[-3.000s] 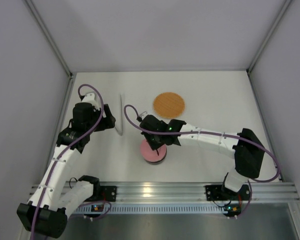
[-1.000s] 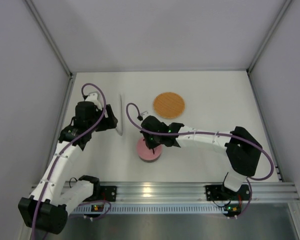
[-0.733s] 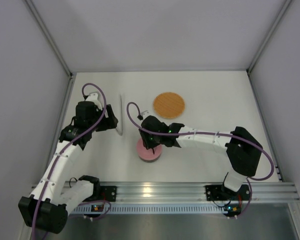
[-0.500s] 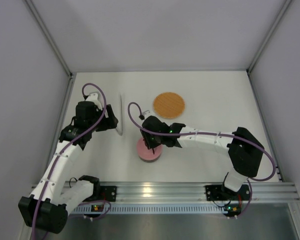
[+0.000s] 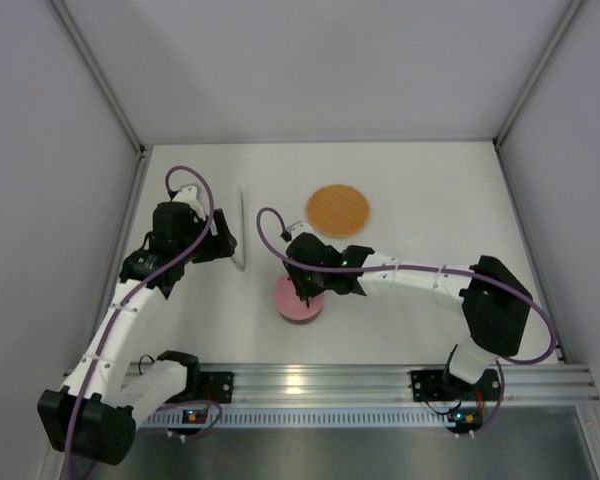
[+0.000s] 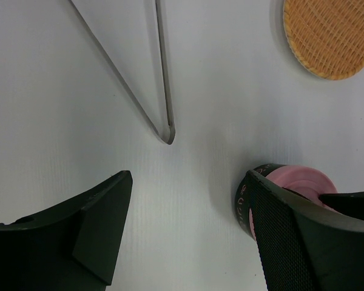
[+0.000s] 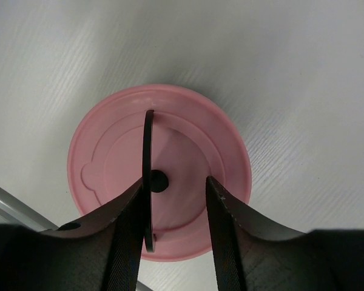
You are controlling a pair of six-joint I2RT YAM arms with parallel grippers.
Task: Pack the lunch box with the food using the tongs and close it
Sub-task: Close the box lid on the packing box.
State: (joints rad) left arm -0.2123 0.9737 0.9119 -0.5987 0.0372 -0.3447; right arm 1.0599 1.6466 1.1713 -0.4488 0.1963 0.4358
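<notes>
Right tool (image 7: 177, 197) wider, white table (image 5: 440, 190)

The left arm (image 5: 130, 300) reaches forward along the left side with its elbow bent. The left gripper (image 6: 188, 182) is angled down, and its 2 fingers (image 6: 103, 212) stand wide apart. The right arm (image 5: 420, 275) stretches leftward across the middle. The right gripper (image 7: 175, 188) is angled down with its 2 fingers slightly parted.

Pink round lid (image 7: 188, 139) sits flat on the box, thin black handle (image 7: 148, 151) upright across its centre, on the near side of the plate (image 5: 337, 210), slightly left. Tongs (image 5: 242, 230) lie flat left of plate, 2 arms splayed, V joint toward lid.
</notes>
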